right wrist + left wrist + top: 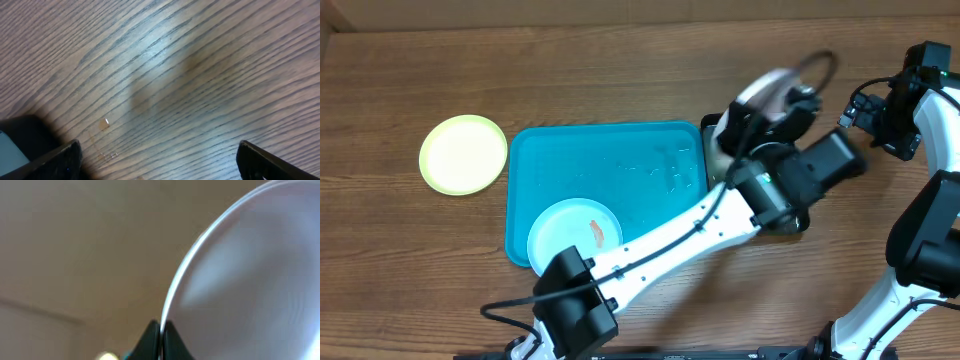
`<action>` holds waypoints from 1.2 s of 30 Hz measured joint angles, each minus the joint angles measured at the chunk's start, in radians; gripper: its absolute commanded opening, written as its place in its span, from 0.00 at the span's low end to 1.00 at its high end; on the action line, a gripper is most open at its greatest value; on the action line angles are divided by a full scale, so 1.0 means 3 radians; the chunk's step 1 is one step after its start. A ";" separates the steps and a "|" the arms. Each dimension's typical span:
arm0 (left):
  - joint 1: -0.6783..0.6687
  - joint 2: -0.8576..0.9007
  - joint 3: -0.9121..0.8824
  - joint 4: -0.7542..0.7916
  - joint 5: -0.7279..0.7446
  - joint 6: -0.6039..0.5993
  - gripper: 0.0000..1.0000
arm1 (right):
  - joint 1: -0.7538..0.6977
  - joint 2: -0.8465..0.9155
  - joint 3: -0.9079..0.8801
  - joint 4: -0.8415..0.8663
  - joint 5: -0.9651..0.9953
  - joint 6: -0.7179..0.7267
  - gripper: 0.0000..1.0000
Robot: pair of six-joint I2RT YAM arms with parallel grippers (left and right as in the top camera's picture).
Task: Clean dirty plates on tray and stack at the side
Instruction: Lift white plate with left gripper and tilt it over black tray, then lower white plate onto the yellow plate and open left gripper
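My left gripper (161,336) is shut on the rim of the white plate (250,280), which fills the right half of the left wrist view. From overhead the white plate (767,90) is blurred and held tilted on edge just right of the teal tray (620,160), with the left gripper (742,118) below it. A light blue plate (570,238) with an orange smear lies in the tray's front left corner. The lime green plate (463,153) rests on the table left of the tray. My right gripper (160,162) is open over bare wood, holding nothing; overhead it is at the far right (878,115).
A black basin (712,142) sits against the tray's right side, mostly hidden under my left arm. Water drops (104,123) lie on the wooden table (620,70) beneath the right gripper. The tray's surface looks wet.
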 measured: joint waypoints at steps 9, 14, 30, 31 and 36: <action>0.0805 -0.0005 -0.0383 -0.0388 0.2206 -0.1441 0.04 | 0.0000 0.0000 0.0000 0.0001 -0.0001 -0.0001 1.00; 0.1446 -0.0005 -0.0526 -0.0608 0.3136 -0.1620 0.04 | 0.0000 0.0000 0.0000 0.0000 -0.0001 0.0000 1.00; 0.4108 -0.0004 -0.0526 -0.1467 0.5013 -0.1382 0.04 | 0.0000 0.0000 0.0000 0.0000 -0.0001 0.0000 1.00; 0.4248 -0.0005 -0.0526 -0.1518 0.4971 -0.1372 0.04 | 0.0000 0.0000 0.0000 0.0000 -0.0003 0.0000 1.00; 0.4908 -0.0005 -0.0526 -0.1671 0.4634 -0.1347 0.04 | 0.0000 0.0000 0.0000 0.0000 -0.0003 -0.0001 1.00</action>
